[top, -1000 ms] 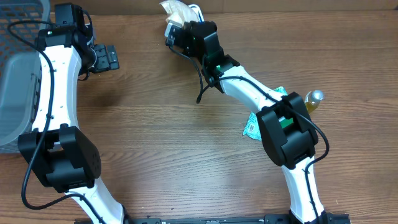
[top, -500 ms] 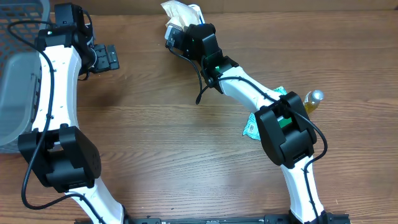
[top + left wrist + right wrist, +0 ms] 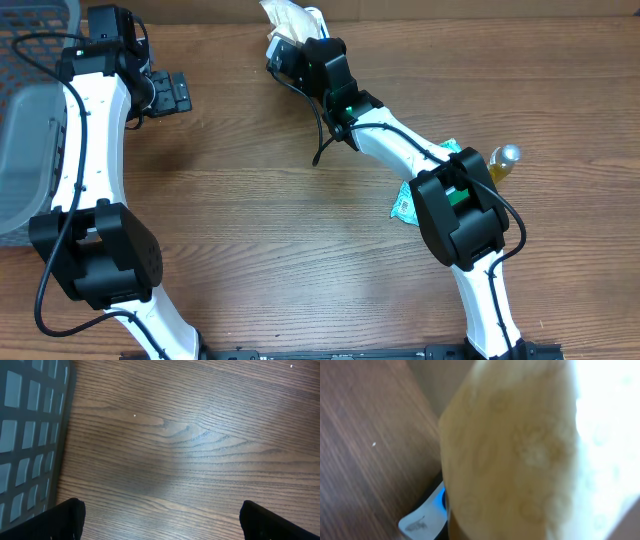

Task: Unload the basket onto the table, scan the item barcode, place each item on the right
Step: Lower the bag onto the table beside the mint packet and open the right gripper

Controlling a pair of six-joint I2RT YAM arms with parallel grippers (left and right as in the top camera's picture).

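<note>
A cream, crinkled packet [image 3: 287, 17] sits at the table's far edge in the overhead view, with my right gripper [image 3: 286, 45] shut on it. The same packet [image 3: 520, 445] fills most of the right wrist view and hides my fingers. Below it, a white device with a blue glow [image 3: 426, 516] shows at the bottom left; it looks like the scanner, and a white part [image 3: 315, 14] peeks out behind the packet. No barcode shows. My left gripper [image 3: 172, 92] stands open and empty over bare wood at the far left, its jaws wide apart [image 3: 167, 522].
A dark grid basket [image 3: 25, 435] lies left of my left gripper, with a grey bin [image 3: 25, 150] on the table's left side. Under the right arm lie a teal packet [image 3: 408, 203] and a yellow bottle [image 3: 500, 162].
My right gripper has stayed at the far edge with the cream packet. The left arm has not moved.
</note>
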